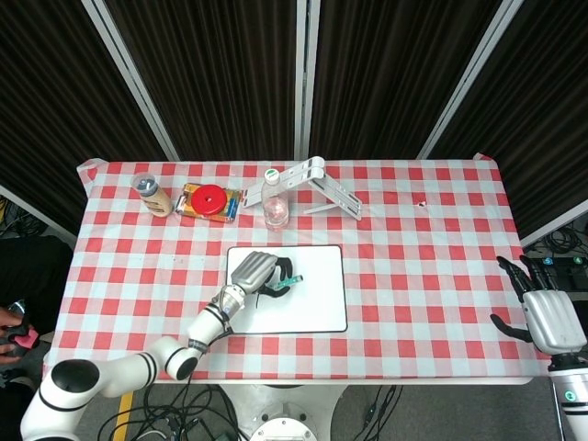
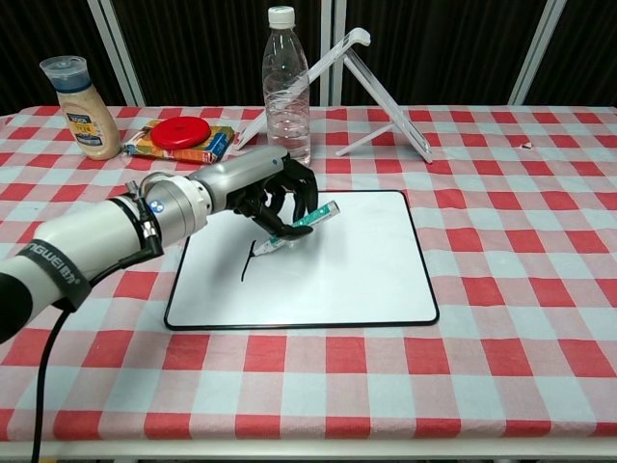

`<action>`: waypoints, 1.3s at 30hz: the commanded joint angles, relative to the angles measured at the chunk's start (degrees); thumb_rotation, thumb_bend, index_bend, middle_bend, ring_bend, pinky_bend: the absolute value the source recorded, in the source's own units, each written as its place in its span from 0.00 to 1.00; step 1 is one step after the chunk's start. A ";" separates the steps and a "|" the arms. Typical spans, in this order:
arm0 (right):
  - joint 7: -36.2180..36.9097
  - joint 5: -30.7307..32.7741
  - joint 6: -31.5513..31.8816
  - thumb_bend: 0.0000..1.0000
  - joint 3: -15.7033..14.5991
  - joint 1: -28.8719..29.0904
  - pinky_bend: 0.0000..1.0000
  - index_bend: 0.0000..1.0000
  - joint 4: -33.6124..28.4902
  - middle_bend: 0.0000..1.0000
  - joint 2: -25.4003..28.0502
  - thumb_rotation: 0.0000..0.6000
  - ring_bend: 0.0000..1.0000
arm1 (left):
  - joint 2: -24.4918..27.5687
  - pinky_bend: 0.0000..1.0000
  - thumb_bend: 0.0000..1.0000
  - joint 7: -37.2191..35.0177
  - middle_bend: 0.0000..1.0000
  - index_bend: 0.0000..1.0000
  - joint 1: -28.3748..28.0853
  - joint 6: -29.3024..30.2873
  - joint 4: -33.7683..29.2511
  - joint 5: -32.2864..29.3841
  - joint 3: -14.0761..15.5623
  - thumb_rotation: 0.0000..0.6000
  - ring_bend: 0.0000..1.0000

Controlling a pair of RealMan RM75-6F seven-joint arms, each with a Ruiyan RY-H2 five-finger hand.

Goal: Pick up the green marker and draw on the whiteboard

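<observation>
The whiteboard (image 2: 328,275) (image 1: 312,299) lies flat at the table's middle front, with a short dark stroke (image 2: 244,267) drawn on its left part. My left hand (image 2: 265,188) (image 1: 254,273) hovers over the board's upper left and holds the green marker (image 2: 294,228) (image 1: 285,282), slanted with its tip down on the board near the stroke's upper end. My right hand (image 1: 544,312) hangs off the table's right front corner, fingers spread, holding nothing; the chest view does not show it.
Behind the board stand a clear water bottle (image 2: 286,92), a white folding stand (image 2: 371,87), a red lid on a snack packet (image 2: 181,135) and a sauce bottle (image 2: 82,96). The table's front edge (image 2: 308,434) is close.
</observation>
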 commanded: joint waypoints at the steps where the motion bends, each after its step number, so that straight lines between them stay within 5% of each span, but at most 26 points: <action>1: 0.17 -0.02 0.12 0.13 -0.08 -0.14 0.01 0.00 0.14 0.18 0.07 1.00 0.00 | -0.64 0.91 0.42 -0.08 0.57 0.56 -0.24 -0.20 0.18 0.14 0.09 1.00 0.70; 14: 2.04 0.58 1.03 0.13 -0.25 -1.31 0.01 0.00 1.64 0.18 0.92 1.00 0.00 | -6.87 0.91 0.42 1.04 0.57 0.56 -5.82 -3.40 1.54 -0.97 -3.85 1.00 0.68; 21: 3.08 -0.11 2.16 0.13 -0.04 -1.58 0.01 0.00 2.22 0.18 0.86 1.00 0.00 | 0.58 0.91 0.42 4.28 0.56 0.55 -4.82 1.59 -5.57 0.52 -5.71 1.00 0.67; 31: 3.73 -2.18 2.02 0.13 -0.46 -0.78 0.01 0.00 2.71 0.18 -0.30 1.00 0.00 | 20.49 0.87 0.42 25.22 0.55 0.54 3.05 -0.83 -19.53 -10.04 0.28 1.00 0.66; 39: 3.24 -2.86 2.22 0.13 -0.70 -0.66 0.01 0.00 2.17 0.18 -0.70 1.00 0.00 | 23.82 0.83 0.43 47.31 0.54 0.54 4.19 0.46 -20.61 -22.05 6.58 1.00 0.62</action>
